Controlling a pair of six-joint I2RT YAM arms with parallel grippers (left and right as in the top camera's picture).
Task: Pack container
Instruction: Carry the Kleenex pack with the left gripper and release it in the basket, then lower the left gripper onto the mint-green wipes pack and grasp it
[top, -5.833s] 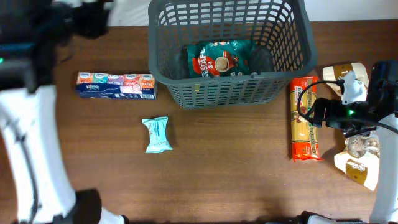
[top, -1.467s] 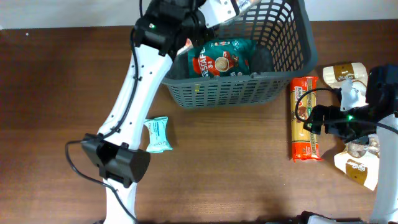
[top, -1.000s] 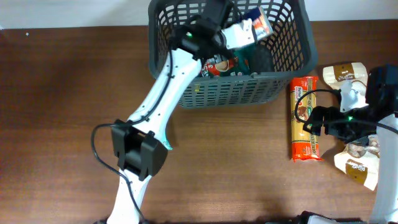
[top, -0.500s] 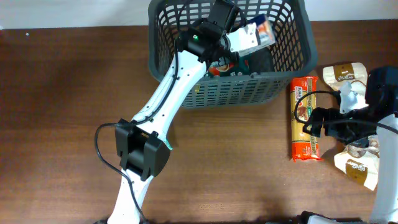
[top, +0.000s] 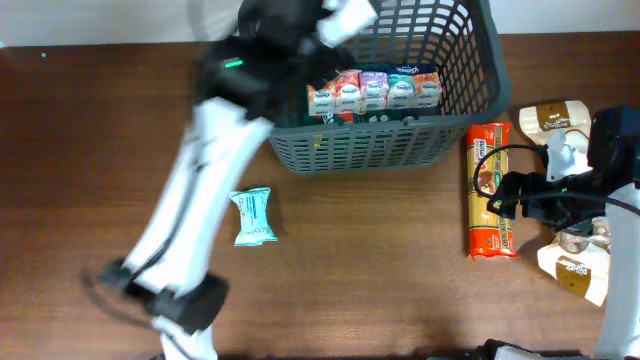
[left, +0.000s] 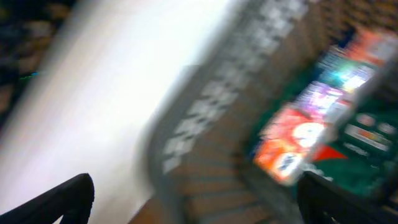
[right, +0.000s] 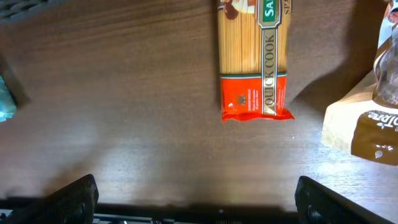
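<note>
Two words read clearly in your right wrist view: "QUICK COOK", printed along the orange-and-red spaghetti packet (right: 255, 56), with a cut-off "SA" above them. The lettering on the brown-and-cream bag (right: 364, 124) beside it is too partial to read. The print on the multicoloured tissue pack (top: 373, 92) is too small to read from overhead and smeared in the left wrist view.

The container (top: 370, 148) stands at the far middle of the counter (top: 380, 280), with the spaghetti packet just off its right front corner. A small teal packet (top: 252, 216) lies on the counter in front of its left side.

Half a second ago your left jaws held the tissue pack above the container. Now the pack lies flat inside it, along the front wall, on top of a green packet (left: 367, 155). The left arm (top: 195, 205) has swung back leftward and is blurred. Your left jaws are spread wide with nothing between them. Your right jaws are likewise wide apart and empty, over the counter near the spaghetti packet, where they were before.
</note>
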